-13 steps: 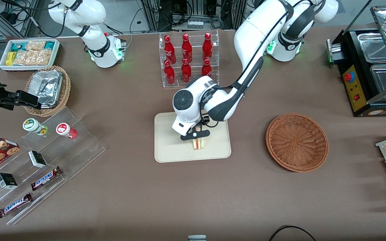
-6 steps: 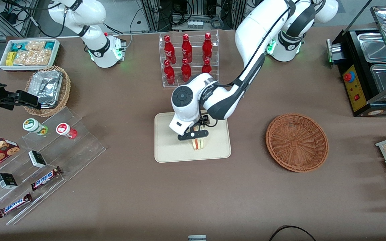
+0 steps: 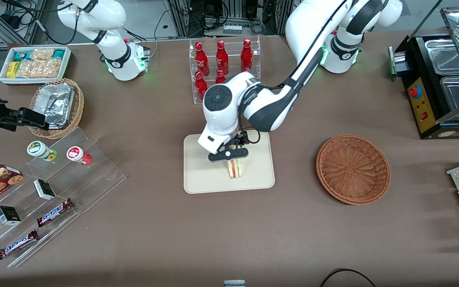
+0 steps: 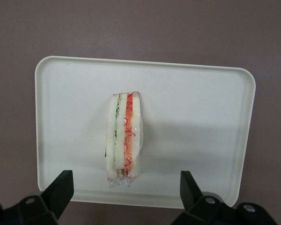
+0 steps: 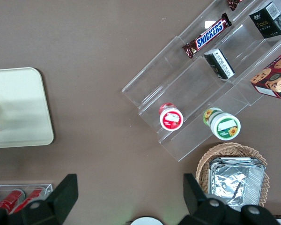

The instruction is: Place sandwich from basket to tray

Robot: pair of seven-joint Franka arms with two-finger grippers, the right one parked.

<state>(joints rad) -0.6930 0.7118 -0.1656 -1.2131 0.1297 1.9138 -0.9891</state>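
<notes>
Wrist view shows the pincer (image 4: 124, 190) spread wide above the sandwich (image 4: 124, 136), standing on edge on the tray (image 4: 196, 117); a nudge could topple it.

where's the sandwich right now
The sandwich stands on its edge on the tray, near its middle. The open gripper hangs just above it; the basket sits toward the working arm's end.

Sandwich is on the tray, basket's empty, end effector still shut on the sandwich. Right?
Not quite. The sandwich is on the tray and the basket is empty, but the end effector is open, above the sandwich with its fingers clear of the bread. The left wrist view shows it.
</notes>
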